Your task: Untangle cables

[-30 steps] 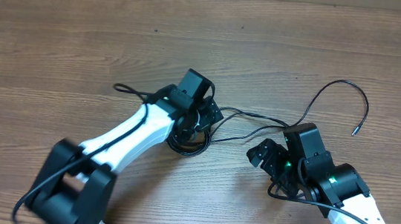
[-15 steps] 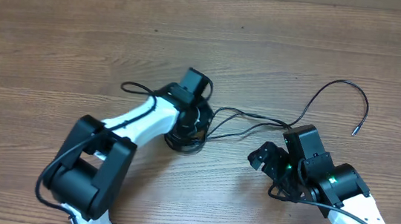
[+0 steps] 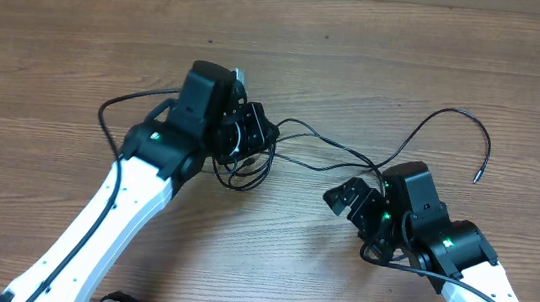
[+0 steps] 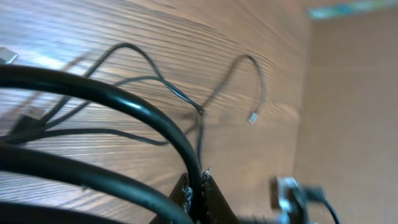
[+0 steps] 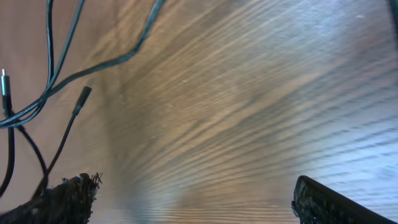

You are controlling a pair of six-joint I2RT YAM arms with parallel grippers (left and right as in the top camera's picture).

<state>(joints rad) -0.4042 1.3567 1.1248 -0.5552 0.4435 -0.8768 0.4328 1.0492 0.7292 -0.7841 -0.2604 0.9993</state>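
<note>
Two white arms reach over the wooden worktop (image 3: pixel 72 30), the left arm (image 3: pixel 129 202) stretched well forward and the right arm (image 3: pixel 464 267) folded nearer its base. Between them lie the cables (image 4: pixel 200 111). A knot (image 3: pixel 247 174) of black loops hangs from the left jaws. From it a couple of thin strands run off to the right, roughly level across the worktop, and meet just beyond the right jaws. From that meeting point one tail (image 3: pixel 458 112) arcs away and round to the right, ending in a small plug (image 3: pixel 476 178) that lies free.

The right jaws stand wide apart with nothing between them, and the strands pass just beyond them on the far side. The left jaws are shut and raised well above the worktop, with the knot hanging from them. Its wrist view is crowded with thick black cord close to the lens, and they are clamped on the cables.

To my eye the untangling is barely begun. The right arm is much the nearer to the crossing strands and the tail, which lead away from the knot. A grab there and a pull to the right looks the natural move.
</note>
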